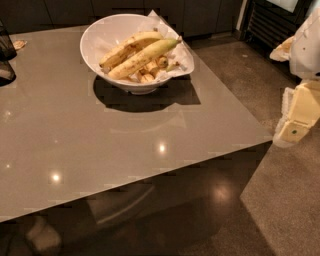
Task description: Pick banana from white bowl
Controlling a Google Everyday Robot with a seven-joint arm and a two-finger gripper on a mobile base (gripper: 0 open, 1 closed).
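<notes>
Grey glossy desk, light glints on top. Dark container at left edge, pale scrap just beside. Browner banana and stubby pieces on crumpled paper. Dark cabinets behind; speckled floor right. End effector off desk, far right.

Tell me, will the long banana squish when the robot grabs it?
Probably soft: the banana has brown speckles, hinting ripeness, so hard squeezing may bruise it. It lies among other banana pieces in the white bowl, so those might shift. The gripper is right of the table.
</notes>
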